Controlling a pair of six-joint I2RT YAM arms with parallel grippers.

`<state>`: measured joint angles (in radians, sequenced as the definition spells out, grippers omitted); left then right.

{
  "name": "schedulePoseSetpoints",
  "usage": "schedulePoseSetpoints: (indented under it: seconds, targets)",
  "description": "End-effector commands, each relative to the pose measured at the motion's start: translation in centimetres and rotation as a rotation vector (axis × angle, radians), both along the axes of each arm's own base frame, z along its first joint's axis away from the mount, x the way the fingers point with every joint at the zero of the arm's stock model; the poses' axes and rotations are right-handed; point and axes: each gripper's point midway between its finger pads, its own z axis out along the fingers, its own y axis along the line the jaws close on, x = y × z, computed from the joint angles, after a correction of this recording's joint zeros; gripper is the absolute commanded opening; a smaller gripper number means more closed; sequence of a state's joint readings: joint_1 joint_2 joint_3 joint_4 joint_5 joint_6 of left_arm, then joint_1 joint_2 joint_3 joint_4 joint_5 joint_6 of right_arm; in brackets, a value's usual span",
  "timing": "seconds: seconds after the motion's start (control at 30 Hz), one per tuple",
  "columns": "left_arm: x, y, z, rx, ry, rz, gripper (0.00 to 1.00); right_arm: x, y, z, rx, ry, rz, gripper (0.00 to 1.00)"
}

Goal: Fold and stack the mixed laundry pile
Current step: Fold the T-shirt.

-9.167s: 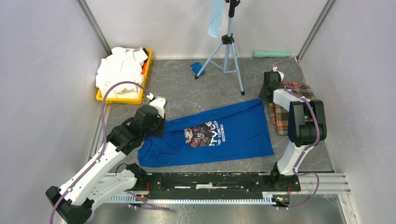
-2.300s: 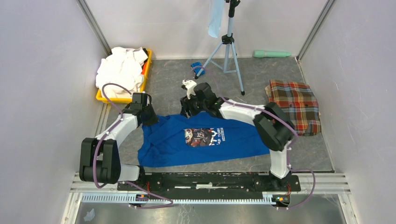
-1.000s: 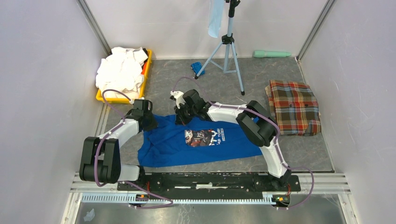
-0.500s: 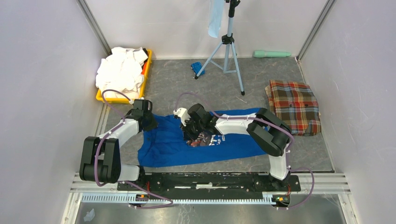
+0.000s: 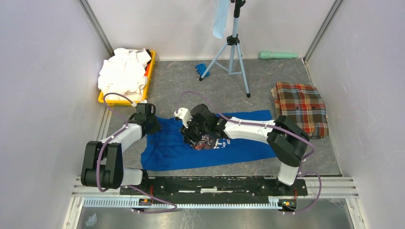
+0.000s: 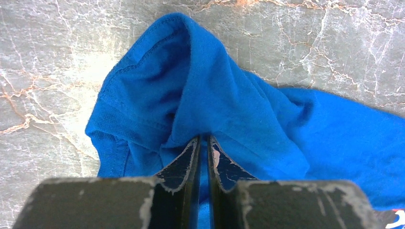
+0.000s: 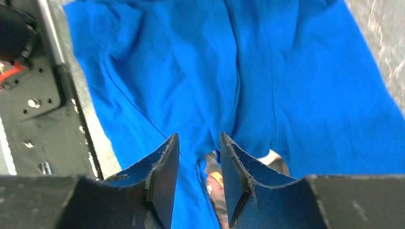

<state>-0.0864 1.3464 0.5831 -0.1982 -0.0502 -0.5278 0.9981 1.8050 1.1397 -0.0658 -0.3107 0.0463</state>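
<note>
Your table (image 5: 267, 90) is a grey, marble-veined surface. Spread across its near middle lies a royal-blue T-shirt (image 5: 167, 148), rumpled, its chest graphic partly showing. On your right lies a folded red-green plaid cloth (image 5: 300, 109). At the far left stands a yellow tray (image 5: 122, 101). Toward the back you have a tripod (image 5: 232, 52), a small bright-blue object (image 5: 201, 68) beside one of its legs, and a mint-green cylinder (image 5: 278, 55) against the rear wall

White arms (image 5: 248, 128), black joints (image 5: 286, 140), purple cables (image 5: 193, 93), scuffed claws (image 6: 203, 143) (image 7: 198, 143).
</note>
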Motion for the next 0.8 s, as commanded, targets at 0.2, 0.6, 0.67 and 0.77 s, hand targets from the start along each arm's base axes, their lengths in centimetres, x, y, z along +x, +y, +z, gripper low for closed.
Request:
schedulePoseSetpoints:
  seconds: [0.2,0.6,0.67,0.77]
  targets:
    - [-0.2,0.2,0.2,-0.012,-0.035,0.033,0.16,6.0,5.3,3.0,0.059,-0.082,-0.245,0.30]
    - [-0.1,0.1,0.2,-0.018,-0.035,0.029,0.16,6.8,8.0,-3.3,-0.015,0.053,-0.310,0.21]
    - [-0.1,0.2,0.1,-0.016,-0.033,0.030,0.16,6.3,7.9,-3.8,-0.019,0.070,-0.301,0.18]
    - [-0.1,0.3,0.0,-0.013,-0.031,0.031,0.16,5.3,7.6,-4.0,-0.023,0.085,-0.285,0.17]
